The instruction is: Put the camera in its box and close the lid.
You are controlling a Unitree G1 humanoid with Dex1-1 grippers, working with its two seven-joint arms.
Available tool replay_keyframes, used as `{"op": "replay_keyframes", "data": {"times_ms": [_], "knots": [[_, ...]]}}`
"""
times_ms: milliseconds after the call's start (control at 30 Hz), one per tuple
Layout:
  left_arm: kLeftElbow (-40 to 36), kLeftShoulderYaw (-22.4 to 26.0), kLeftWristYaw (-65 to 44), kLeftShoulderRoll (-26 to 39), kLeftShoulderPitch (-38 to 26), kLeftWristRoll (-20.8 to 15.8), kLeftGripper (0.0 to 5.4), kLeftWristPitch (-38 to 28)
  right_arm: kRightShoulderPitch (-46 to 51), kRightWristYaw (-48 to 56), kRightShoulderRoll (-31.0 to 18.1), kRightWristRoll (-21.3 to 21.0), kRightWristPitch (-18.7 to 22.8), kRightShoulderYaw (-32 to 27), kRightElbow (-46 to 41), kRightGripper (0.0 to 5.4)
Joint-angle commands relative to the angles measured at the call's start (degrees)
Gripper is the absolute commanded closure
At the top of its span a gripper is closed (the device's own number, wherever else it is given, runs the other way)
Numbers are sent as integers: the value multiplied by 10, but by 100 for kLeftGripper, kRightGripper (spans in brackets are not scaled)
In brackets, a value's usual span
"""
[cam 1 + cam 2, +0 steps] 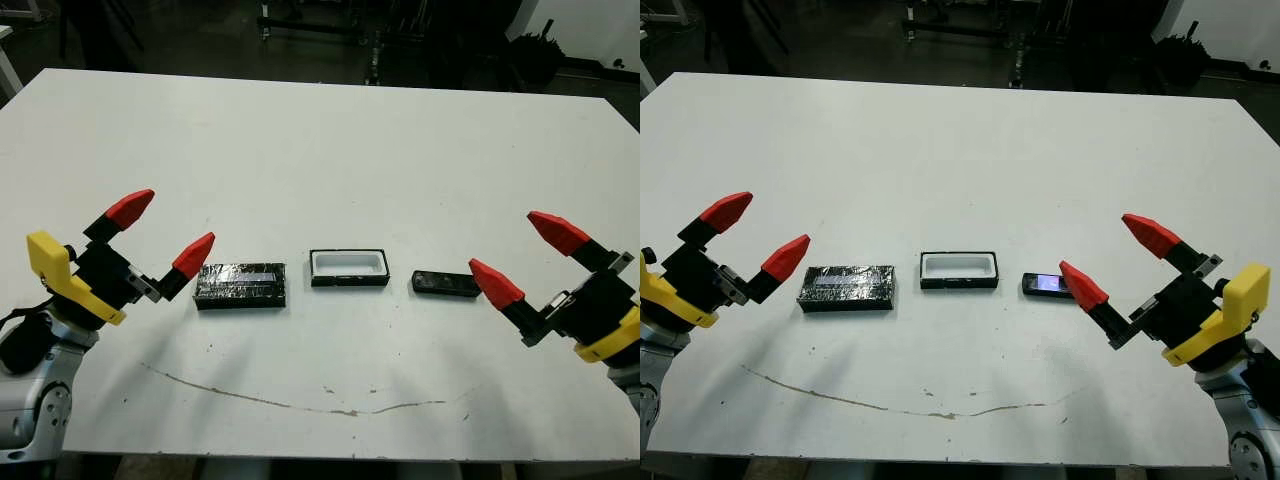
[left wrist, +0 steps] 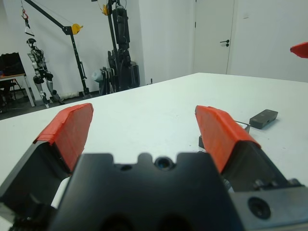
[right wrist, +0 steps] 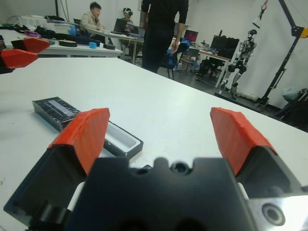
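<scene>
Three things lie in a row across the white table (image 1: 320, 150). The lid (image 1: 241, 284), a glossy black slab with a pale stripe, is on the left. In the middle sits the box (image 1: 348, 268), open, with its white lining showing. The slim black camera (image 1: 444, 284) lies flat to the right of the box. My left gripper (image 1: 165, 230) hovers open just left of the lid, holding nothing. My right gripper (image 1: 520, 255) is open too, its nearer fingertip close to the camera's right end. The right wrist view shows the lid (image 3: 55, 109) and the box (image 3: 122, 140) beyond its fingers.
A thin dirty scratch line (image 1: 290, 400) curves across the table near its front edge. In the right wrist view a person (image 3: 161, 29) stands beyond the table and another person (image 3: 94, 19) sits at a desk. Stands and a crane (image 2: 72, 48) are in the background.
</scene>
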Motion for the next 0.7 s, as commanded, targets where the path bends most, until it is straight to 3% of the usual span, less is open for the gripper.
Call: {"op": "replay_keyframes", "data": {"times_ms": [33, 233, 300, 400, 533, 700], "knots": [[1, -1, -4, 1, 3, 2, 1, 2, -4, 8, -14, -1, 5, -3, 6, 0], [2, -3, -4, -1, 6, 6, 1, -3, -1, 21, -19, -8, 2, -5, 7, 0], [-1, -3, 0, -2, 8, 8, 1, -2, -7, 30, -26, -30, -17, -4, 14, 0], [0, -2, -3, -2, 9, 4, 1, -2, -43, 52, -68, -46, -12, -10, 32, 0], [-5, -3, 0, 1, 11, 6, 1, 1, -122, 92, -132, -38, 30, -5, 81, 0], [-7, -5, 0, -2, 13, 6, 1, 1, -255, 186, -184, -66, 48, 59, 201, 0]]}}
